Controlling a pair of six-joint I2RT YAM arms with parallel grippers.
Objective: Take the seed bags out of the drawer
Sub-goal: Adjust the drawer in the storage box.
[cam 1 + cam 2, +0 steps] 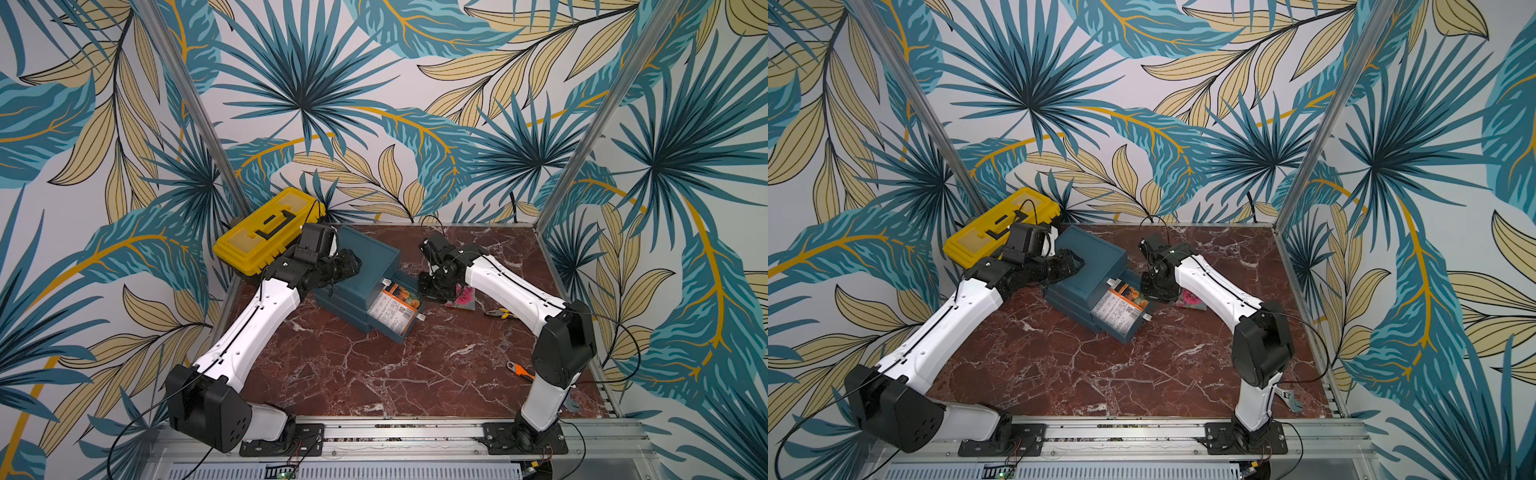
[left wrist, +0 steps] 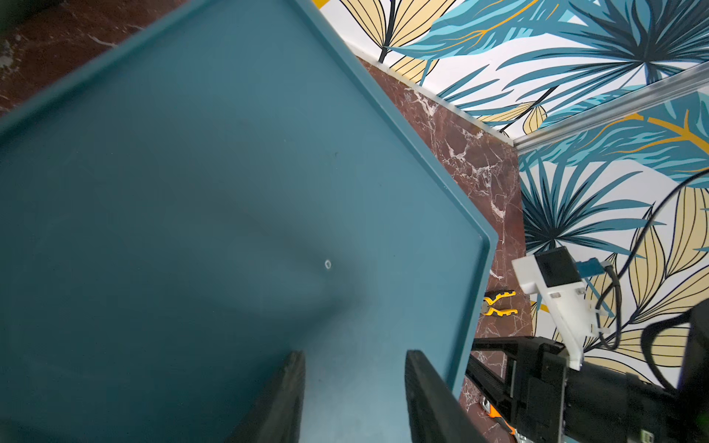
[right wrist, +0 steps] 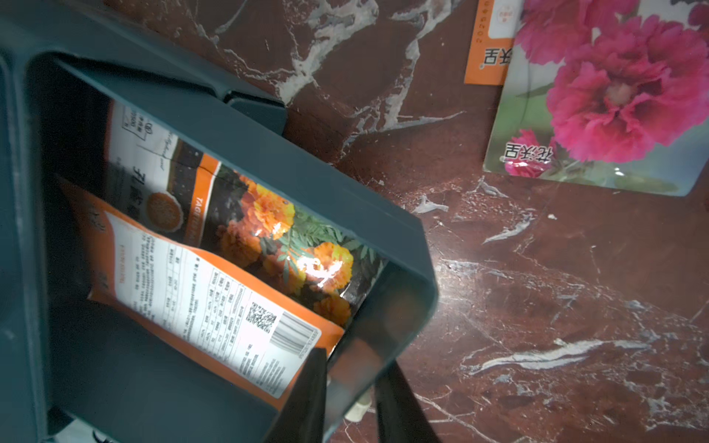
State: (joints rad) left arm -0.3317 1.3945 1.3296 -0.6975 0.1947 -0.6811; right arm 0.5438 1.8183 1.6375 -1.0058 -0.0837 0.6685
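Note:
A dark blue drawer cabinet (image 1: 365, 257) stands on the marble table with its top drawer (image 3: 307, 172) pulled out. Two seed bags lie in the drawer. One shows orange marigolds (image 3: 268, 230); the other lies on top of it with its white barcode back up (image 3: 215, 307). In both top views they show in the drawer (image 1: 392, 309) (image 1: 1119, 307). A pink-flower seed bag (image 3: 598, 96) (image 1: 463, 297) lies on the table beside the drawer. My right gripper (image 3: 353, 368) (image 1: 428, 291) straddles the drawer's front wall, still closing on it. My left gripper (image 2: 355, 356) (image 1: 353, 266) rests open on the cabinet's top.
A yellow toolbox (image 1: 266, 230) sits at the back left behind the left arm. Yellow-handled pliers (image 1: 500, 313) (image 2: 498, 303) lie right of the pink bag, and an orange-handled tool (image 1: 519, 371) lies near the right arm's base.

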